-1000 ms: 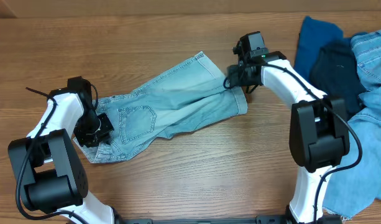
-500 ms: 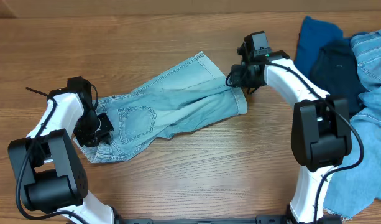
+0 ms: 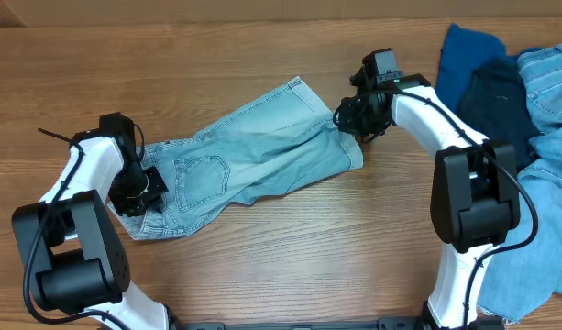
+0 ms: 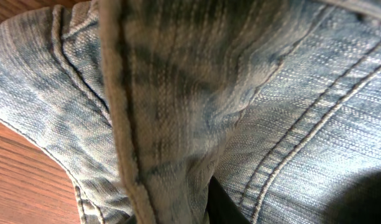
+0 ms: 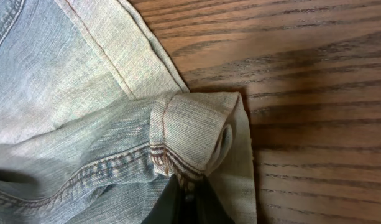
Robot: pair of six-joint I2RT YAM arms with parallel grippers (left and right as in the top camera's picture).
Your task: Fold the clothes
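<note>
The pale denim jeans (image 3: 253, 156) lie spread on the wooden worktop (image 3: 262, 266), left of centre. They slant from the waistband at the lower left up to the leg ends at the upper right. One stitched back pocket (image 3: 203, 174) faces up near the waistband.

The left gripper (image 3: 141, 192) sits at the waistband end, on the left edge of the jeans. In the left wrist view, denim (image 4: 271, 93) fills nearly the whole picture. A thick seamed ridge runs down toward a dark finger (image 4: 224, 202) at the bottom, and a strip of worktop (image 4: 22, 180) shows at the lower left. The gripper looks nearly closed, pinching that waistband fabric.

The right gripper (image 3: 347, 121) is at the opposite end, at the upper right corner of the legs. In the right wrist view its dark fingers (image 5: 171, 208) are closed tight on the leg hem (image 5: 190, 134). The hem is curled over into a small roll just above them. The rest of the leg (image 5: 84, 93) spreads to the left, and bare worktop (image 5: 314, 74) lies to the right.

Well apart from the jeans, a heap of other clothes sits at the right edge of the worktop. A royal blue garment (image 3: 466, 55) lies at the back and a dark navy garment (image 3: 493, 101) just in front of it. A light denim garment (image 3: 546, 156) spreads along the right side toward the near edge. Neither gripper touches this heap.
</note>
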